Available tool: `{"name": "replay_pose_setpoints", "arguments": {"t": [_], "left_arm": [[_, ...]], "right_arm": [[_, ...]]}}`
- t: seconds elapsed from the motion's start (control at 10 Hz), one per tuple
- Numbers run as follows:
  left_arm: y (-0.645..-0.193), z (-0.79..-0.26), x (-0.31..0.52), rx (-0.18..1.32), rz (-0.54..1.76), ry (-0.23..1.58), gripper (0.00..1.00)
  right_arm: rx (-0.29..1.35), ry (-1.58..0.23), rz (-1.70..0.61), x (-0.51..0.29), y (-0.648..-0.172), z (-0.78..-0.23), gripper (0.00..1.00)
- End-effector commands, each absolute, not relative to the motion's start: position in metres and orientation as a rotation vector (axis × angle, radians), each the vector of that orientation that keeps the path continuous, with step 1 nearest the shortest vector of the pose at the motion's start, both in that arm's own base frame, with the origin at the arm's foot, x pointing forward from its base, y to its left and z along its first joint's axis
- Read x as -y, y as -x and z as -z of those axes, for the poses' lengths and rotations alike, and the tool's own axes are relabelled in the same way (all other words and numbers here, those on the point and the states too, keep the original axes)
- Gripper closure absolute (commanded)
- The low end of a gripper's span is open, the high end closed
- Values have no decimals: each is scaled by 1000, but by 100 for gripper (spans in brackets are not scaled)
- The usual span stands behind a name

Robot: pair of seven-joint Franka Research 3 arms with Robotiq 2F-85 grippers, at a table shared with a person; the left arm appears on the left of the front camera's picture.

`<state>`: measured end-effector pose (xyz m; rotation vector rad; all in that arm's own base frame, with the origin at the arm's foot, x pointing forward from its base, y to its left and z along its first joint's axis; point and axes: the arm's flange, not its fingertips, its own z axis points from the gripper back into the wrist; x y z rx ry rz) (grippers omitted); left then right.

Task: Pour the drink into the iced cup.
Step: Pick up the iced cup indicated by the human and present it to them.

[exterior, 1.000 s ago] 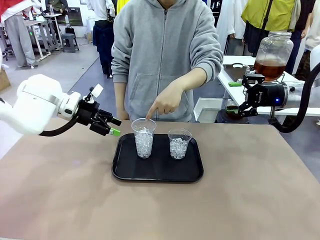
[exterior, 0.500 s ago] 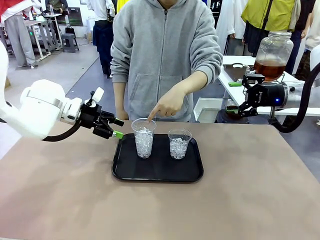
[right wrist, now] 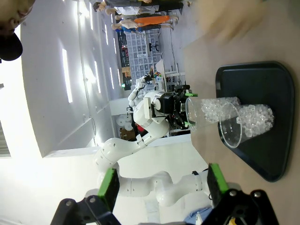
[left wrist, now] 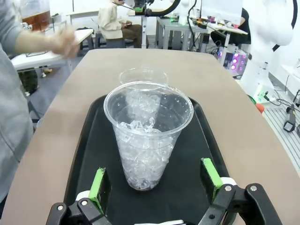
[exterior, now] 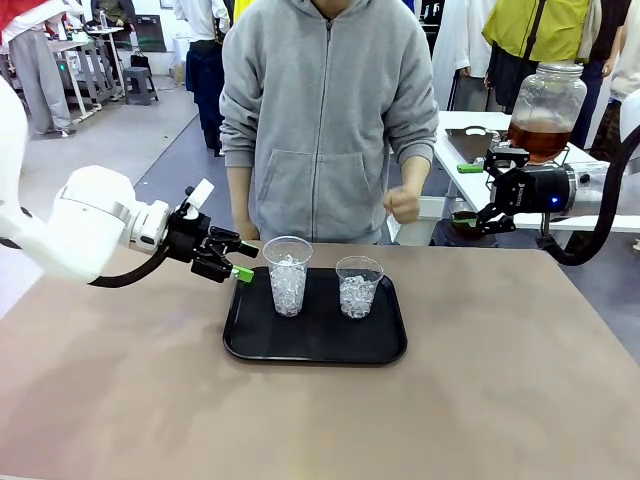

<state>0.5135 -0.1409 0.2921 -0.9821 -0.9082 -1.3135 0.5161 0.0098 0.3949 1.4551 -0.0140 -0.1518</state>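
A black rectangular plastic tray [exterior: 315,348] lies on the brown surface [exterior: 140,400] and carries two clear plastic cups of ice, side by side and apart: the left iced cup [exterior: 288,277] and the right iced cup [exterior: 358,288].

The white left arm [exterior: 95,220] reaches in low over the tray's left edge. The left arm's jaws are released and grasp nothing. In the left wrist view the left iced cup [left wrist: 147,136] stands just ahead, between the two green pads [left wrist: 100,183], with a gap on either side; the right iced cup [left wrist: 143,75] shows behind it.

The drink [exterior: 540,138], a translucent amber-brown liquid, fills the lower part of a big round glass dispenser jar [exterior: 548,95] on a white side surface [exterior: 462,150] at the far right, well apart from the tray.

The right arm's jaws hang just beside the jar, on its left and lower. They too are released, their green pads [right wrist: 108,186] wide apart with nothing between them.

A person in a grey zip hoodie [exterior: 325,110] stands at the far side, one hand [exterior: 403,203] curled in a loose fist above the surface's edge.
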Motion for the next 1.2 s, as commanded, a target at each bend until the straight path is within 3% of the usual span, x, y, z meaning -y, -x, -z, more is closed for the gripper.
{"name": "replay_pose_setpoints", "arguments": {"t": [0.0, 1.1], "left_arm": [[-520, -289, 147, 937, 1321, 993, 0], [-523, -262, 161, 1007, 1310, 974, 0]], "right_arm": [[18, -1455, 149, -10, -516, -396, 0], [18, -1455, 149, -10, -516, -396, 0]]}}
